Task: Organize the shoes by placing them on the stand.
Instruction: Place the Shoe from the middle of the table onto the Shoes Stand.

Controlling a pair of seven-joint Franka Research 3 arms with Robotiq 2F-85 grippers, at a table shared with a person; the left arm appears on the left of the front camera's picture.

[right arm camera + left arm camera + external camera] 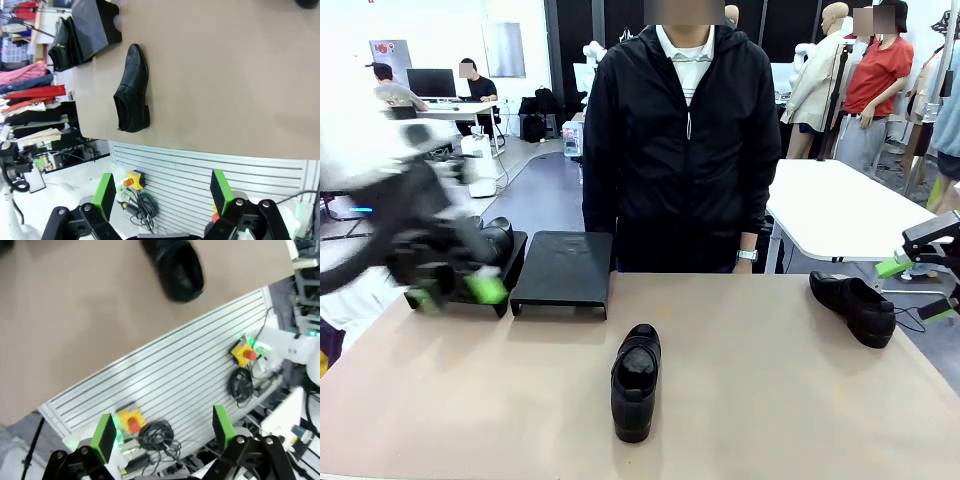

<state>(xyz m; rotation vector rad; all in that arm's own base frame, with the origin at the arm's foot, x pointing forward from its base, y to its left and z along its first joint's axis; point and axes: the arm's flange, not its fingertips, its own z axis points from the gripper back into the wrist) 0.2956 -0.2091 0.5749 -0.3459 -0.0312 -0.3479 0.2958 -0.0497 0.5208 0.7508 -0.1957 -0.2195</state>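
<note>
Four black glossy shoes show in the front view. Two shoes rest on the left stand (470, 300). A third shoe (636, 380) lies mid-table, heel toward me. The fourth shoe (855, 305) lies at the far right. My left gripper (455, 293) is motion-blurred in front of the left stand, open and holding nothing. My right gripper (916, 290) hangs open beside the right shoe, past the table's edge. The left wrist view has my open left gripper (164, 432) with a shoe heel (175, 270) above. My right gripper (161, 192) stands open, the mid-table shoe (132, 90) farther off.
A second black stand (563, 270) sits bare at the table's far side, next to the left one. A person in a black jacket (685, 150) stands right behind it. A slatted panel (175, 385) with red stop buttons lies below the table's near edge.
</note>
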